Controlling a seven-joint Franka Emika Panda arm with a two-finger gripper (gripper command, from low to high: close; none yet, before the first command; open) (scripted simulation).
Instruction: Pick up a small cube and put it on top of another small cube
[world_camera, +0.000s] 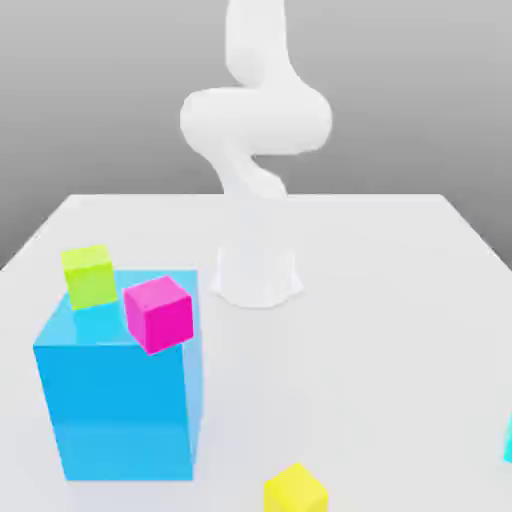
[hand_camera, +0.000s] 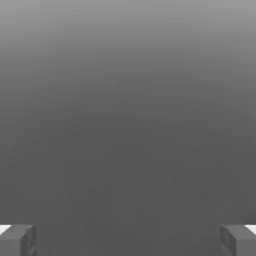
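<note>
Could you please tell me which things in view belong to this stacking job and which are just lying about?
For the job:
- cyan cube
- lime-green cube
- open gripper

Lying about:
- magenta cube
- yellow cube
- large blue block

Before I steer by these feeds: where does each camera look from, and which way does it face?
Exterior view: off the arm, above table height, facing the arm's base across the table, blue block and small cubes; the white arm shows.
Hand view: on the hand, looking out past the tool, its two open fingers at the edge, onto plain grey.
Shared: nothing I can match.
</note>
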